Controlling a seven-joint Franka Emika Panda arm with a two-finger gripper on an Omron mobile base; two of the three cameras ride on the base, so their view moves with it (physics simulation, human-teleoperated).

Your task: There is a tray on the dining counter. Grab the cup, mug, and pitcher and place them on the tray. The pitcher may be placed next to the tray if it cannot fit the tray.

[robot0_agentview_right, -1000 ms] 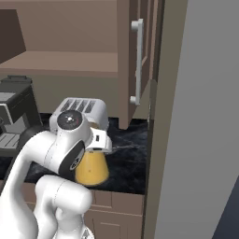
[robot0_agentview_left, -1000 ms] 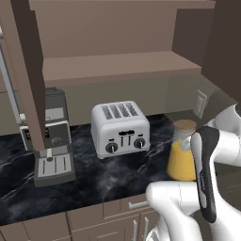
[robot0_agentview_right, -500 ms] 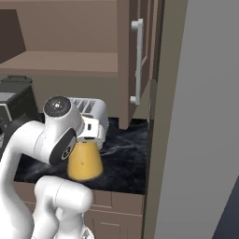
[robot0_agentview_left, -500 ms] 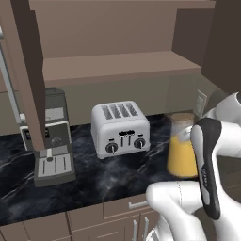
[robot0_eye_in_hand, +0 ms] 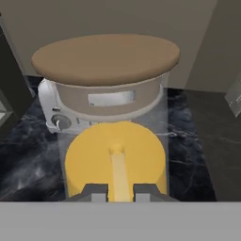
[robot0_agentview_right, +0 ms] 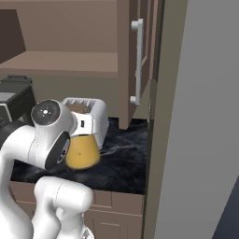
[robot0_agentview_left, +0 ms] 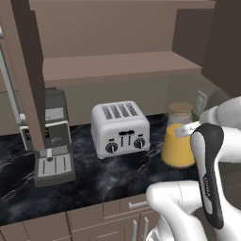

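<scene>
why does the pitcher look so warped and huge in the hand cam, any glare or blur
Hand view: the pitcher sits right against the lens, so its tan lid balloons; soft, no glare. Left base view: pitcher and toaster evenly lit, faint shadows. Right base view: the arm covers part of it.

White arm bent forward, gripper (robot0_eye_in_hand: 120,190) jaws narrow, seemingly clamped

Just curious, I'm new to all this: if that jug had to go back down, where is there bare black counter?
The counter is bare in front of the toaster, between it and the coffee machine, and right of the pitcher toward the tall panel. It is crowded behind, where the toaster and pitcher stand close.
</scene>
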